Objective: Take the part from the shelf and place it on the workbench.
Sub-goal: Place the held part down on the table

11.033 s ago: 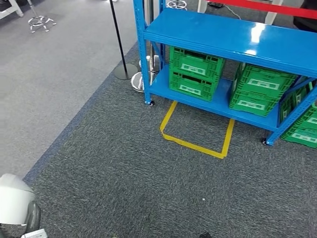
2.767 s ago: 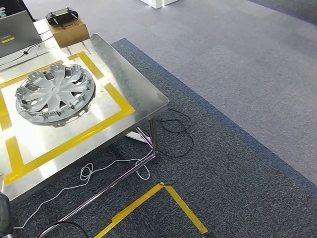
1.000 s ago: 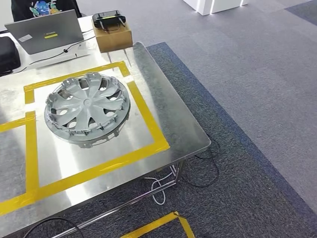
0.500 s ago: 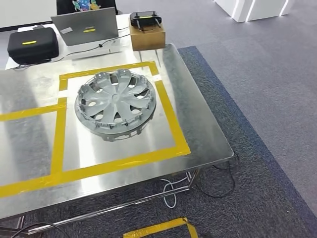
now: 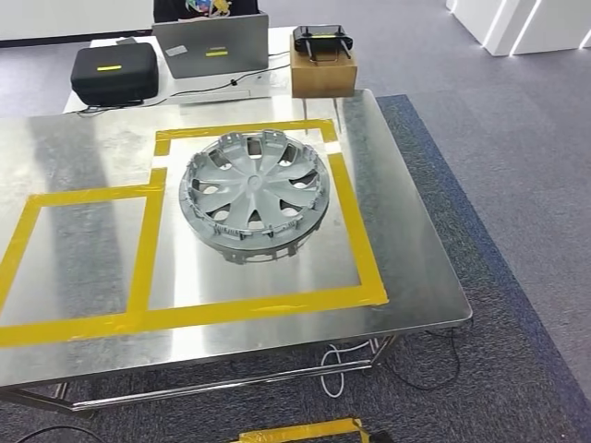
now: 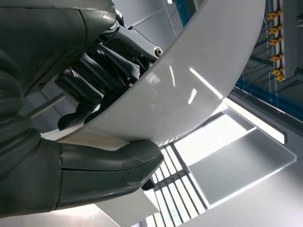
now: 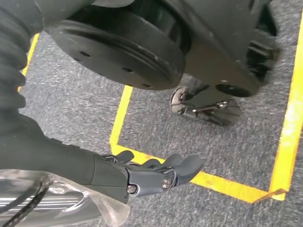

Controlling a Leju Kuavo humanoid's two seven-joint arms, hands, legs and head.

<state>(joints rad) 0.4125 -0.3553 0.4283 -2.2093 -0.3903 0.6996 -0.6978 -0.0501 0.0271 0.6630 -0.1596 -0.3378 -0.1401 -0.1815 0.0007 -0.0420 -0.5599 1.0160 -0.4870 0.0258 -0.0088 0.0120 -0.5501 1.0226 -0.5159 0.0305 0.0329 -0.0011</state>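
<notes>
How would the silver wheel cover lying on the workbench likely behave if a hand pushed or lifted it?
The wheel cover looks like thin moulded plastic with open slots, so probably light for its size. It lies flat on smooth steel workbench, so a push would likely slide it, not roll it. The small clips along its rim look breakable.

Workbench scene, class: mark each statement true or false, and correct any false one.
1. A grey wheel cover lies on the metal workbench inside a yellow tape outline. True.
2. The cardboard box stands on the carpet beside the bench. False: it sits at the far edge of the tabletop, with a black controller on top.
3. The left hand grips a glossy white curved part. True.
4. The black case rests on top of the wheel cover. False: it sits apart, at the far left, next to a laptop.
5. The right hand hangs above grey carpet marked with yellow tape. True.
</notes>
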